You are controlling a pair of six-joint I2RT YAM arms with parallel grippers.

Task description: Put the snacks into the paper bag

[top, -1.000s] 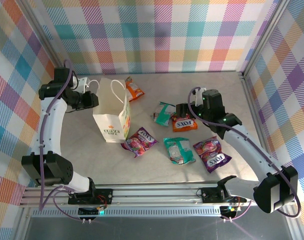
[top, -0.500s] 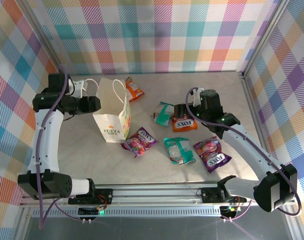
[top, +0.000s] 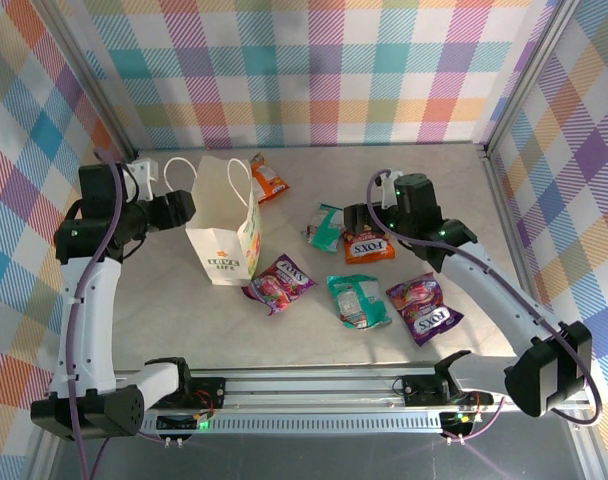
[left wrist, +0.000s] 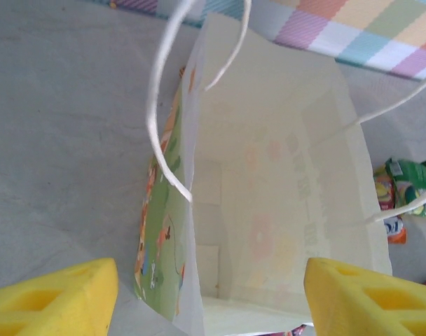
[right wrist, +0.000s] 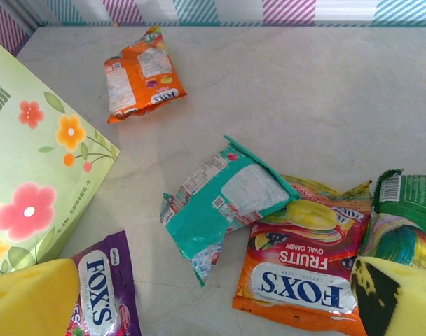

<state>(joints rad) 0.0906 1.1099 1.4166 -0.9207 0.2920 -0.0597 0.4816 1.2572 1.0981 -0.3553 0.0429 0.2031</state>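
Paper bag (top: pixel 222 228) stands upright on the table (top: pixel 434 180), left of centre, with its mouth open. The left wrist view looks down into it, and the part of the inside that shows is bare pale paper. The snacks lie on the table outside: a small orange packet (top: pixel 269 180) behind the bag, a purple packet (top: pixel 279 281) at its near right corner, and a teal packet (top: pixel 327 228) and an orange FOX'S packet (top: pixel 369 246) further right. The left gripper (top: pixel 181 207) hangs just beside the bag's upper left edge, its yellow pads (left wrist: pixel 59 297) spread wide and holding nothing. The right gripper (top: pixel 356 217) is also fully spread and empty, above the teal and orange FOX'S packets, well apart from the bag. Compared with one second ago, the left arm has risen and pulled slightly back, while the bag and packets keep their places.
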